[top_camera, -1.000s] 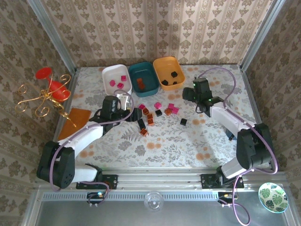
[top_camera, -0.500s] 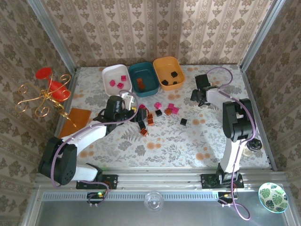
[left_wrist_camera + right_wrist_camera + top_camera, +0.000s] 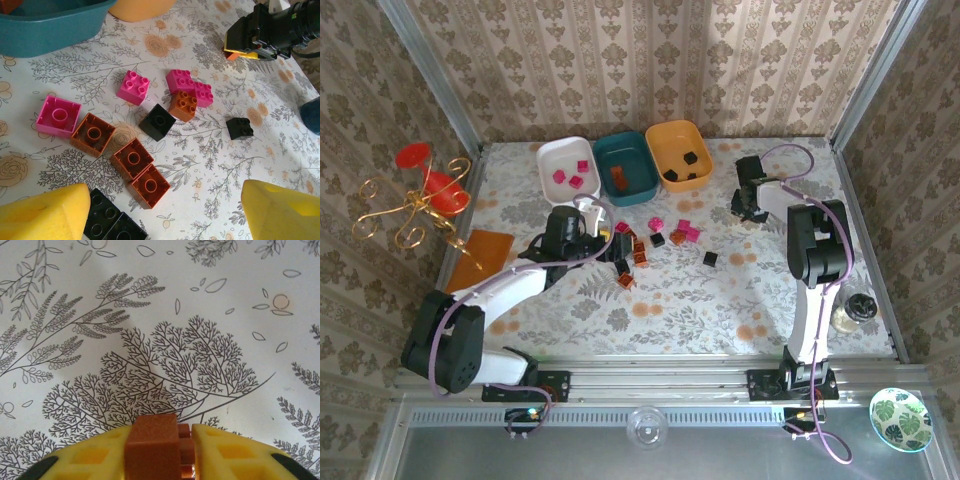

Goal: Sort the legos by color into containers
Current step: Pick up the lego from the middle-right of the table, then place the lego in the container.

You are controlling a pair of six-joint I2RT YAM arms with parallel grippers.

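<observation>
No text, label, brand, number or sign can be read. The legos (image 3: 134,87) show plain studs only; the table (image 3: 720,300) and the wallpaper (image 3: 650,60) carry only flower patterns.

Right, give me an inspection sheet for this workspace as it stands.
Surface: floral-patterned table, nothing spilled on it.
Job's things: white tray holds pink legos; teal tray holds two orange-red bricks; orange tray holds black legos; loose legos of all three colours lie mid-table.
Clutter: orange-brown mat, gold stand with red cups, small jar near the right edge.
Grippers: left gripper, jaws open above the loose pile; right gripper, jaws shut on an orange-red lego.
Cables: purple cable looped along each arm.
Surroundings: wallpapered walls, metal frame.
</observation>
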